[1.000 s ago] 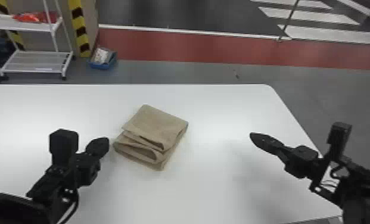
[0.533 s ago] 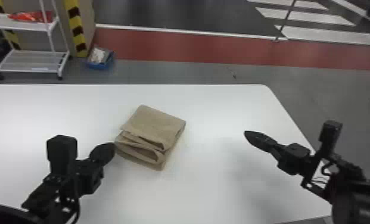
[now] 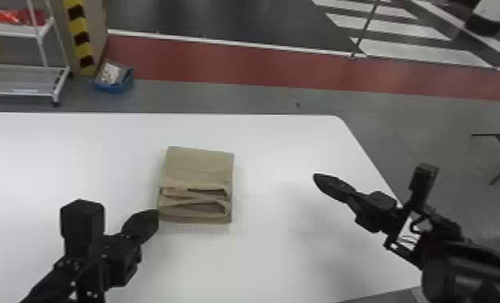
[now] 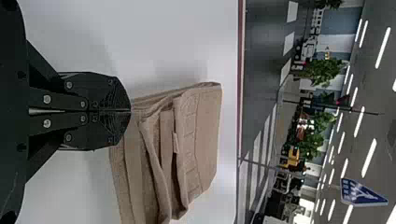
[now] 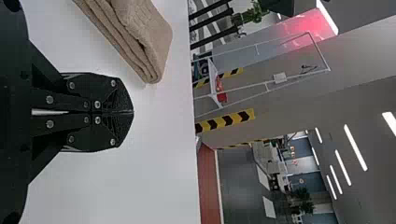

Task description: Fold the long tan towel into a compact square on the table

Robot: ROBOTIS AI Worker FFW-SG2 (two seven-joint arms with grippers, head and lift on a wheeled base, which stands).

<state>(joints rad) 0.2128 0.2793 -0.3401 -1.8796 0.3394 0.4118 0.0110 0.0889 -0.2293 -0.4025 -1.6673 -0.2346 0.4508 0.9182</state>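
Left gripper (image 4: pixel 130 111) closed beside the towel (image 3: pixel 198 169), right gripper (image 5: pixel 133 112) closed, well apart; towel's in from the bench's (image 3: pixel 273 258) far edge, likely light and soft, best pinched at the near folds

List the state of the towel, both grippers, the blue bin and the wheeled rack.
Tan towel: folded into a roughly square stack, folds gaping on the robot's side.
Left gripper: shut, beside the towel.
Right gripper: shut, nothing between its fingers.
Blue bin: open-topped, with contents.
Wheeled rack: upright, upper shelf loaded.
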